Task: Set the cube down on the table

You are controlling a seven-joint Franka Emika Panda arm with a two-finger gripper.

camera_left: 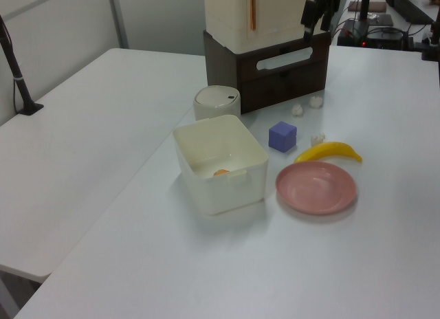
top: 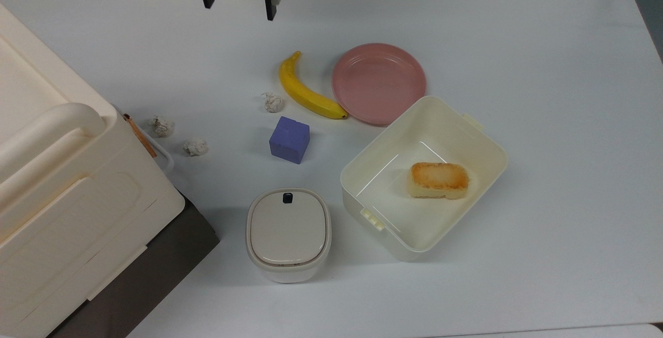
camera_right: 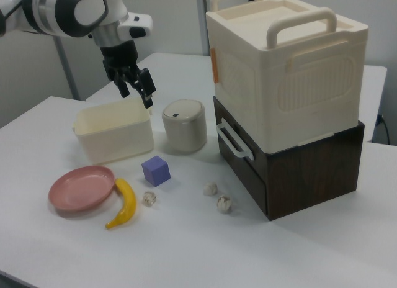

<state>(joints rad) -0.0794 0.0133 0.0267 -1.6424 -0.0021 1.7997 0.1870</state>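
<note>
Presently the black two-finger gripper (top: 238, 1) is being held spread and empty high above the plain white tabletop (top: 544, 69), well apart from the small matte blue-purple cube (top: 289, 140), which is already resting there beside the yellow banana (top: 305, 92). Judged light, rigid and grippy, it is best pinched across two opposite flat faces.

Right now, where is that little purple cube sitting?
The cube rests on the white table near the top view's middle, just below a crumpled paper ball and the banana, left of the cream box.
</note>
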